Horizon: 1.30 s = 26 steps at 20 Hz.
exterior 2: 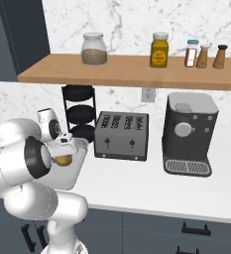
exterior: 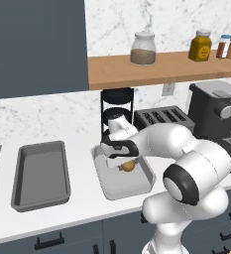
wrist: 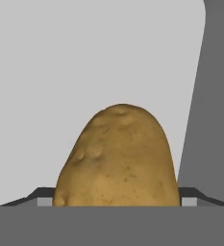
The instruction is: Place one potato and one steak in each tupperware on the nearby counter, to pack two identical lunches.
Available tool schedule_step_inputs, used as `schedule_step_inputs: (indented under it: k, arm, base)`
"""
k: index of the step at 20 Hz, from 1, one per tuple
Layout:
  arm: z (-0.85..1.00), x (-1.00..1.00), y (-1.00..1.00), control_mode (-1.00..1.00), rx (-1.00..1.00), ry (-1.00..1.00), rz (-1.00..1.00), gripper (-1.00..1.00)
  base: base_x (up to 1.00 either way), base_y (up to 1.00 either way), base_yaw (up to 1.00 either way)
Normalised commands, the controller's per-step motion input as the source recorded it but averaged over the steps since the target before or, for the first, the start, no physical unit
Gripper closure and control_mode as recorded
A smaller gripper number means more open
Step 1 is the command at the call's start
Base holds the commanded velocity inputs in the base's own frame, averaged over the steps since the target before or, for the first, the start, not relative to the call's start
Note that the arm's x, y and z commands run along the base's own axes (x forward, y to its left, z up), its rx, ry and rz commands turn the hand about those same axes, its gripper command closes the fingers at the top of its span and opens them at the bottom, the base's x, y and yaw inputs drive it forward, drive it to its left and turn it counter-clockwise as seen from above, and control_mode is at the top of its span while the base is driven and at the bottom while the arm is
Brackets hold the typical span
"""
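Counting: 1 potato (exterior: 129, 166) (between fingers) | 2 tupperware (exterior: 41, 176) | hand (exterior: 123, 163) wide

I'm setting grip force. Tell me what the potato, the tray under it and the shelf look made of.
Potato: organic, matte yellow-brown skin, dimpled with small specks.
Tupperware beneath it: looks like plastic or metal, uniform flat grey, smooth, no gloss; cannot tell which.
Shelf: wood, warm brown with faint grain.
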Motion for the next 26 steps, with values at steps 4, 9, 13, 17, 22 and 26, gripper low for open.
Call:
schedule_step_inputs:
  k: [4, 9, 13, 17, 22, 26]
  arm:
    - [0.0, 0.0, 0.0, -1.0, 0.0, 0.0, 0.0, -1.0]
    - [0.0, 0.0, 0.0, -1.0, 0.0, 0.0, 0.0, -1.0]
    - [0.0, 0.0, -0.03, -1.0, -0.01, 0.0, 0.0, -1.0]
    - [0.32, -0.05, -0.07, -1.0, 0.0, 0.0, 0.0, -1.0]
    - [0.7, -0.76, -0.09, -1.0, 0.01, -0.04, 0.0, -1.0]
    - [0.57, -0.99, -0.08, -1.0, 0.06, -0.02, 0.01, -1.0]
  base:
    - [0.0, 0.0, 0.0]
    - [0.0, 0.0, 0.0]
    - [0.0, 0.0, 0.0]
    - [0.0, 0.0, 0.0]
    - [0.0, 0.0, 0.0]
    - [0.0, 0.0, 0.0]
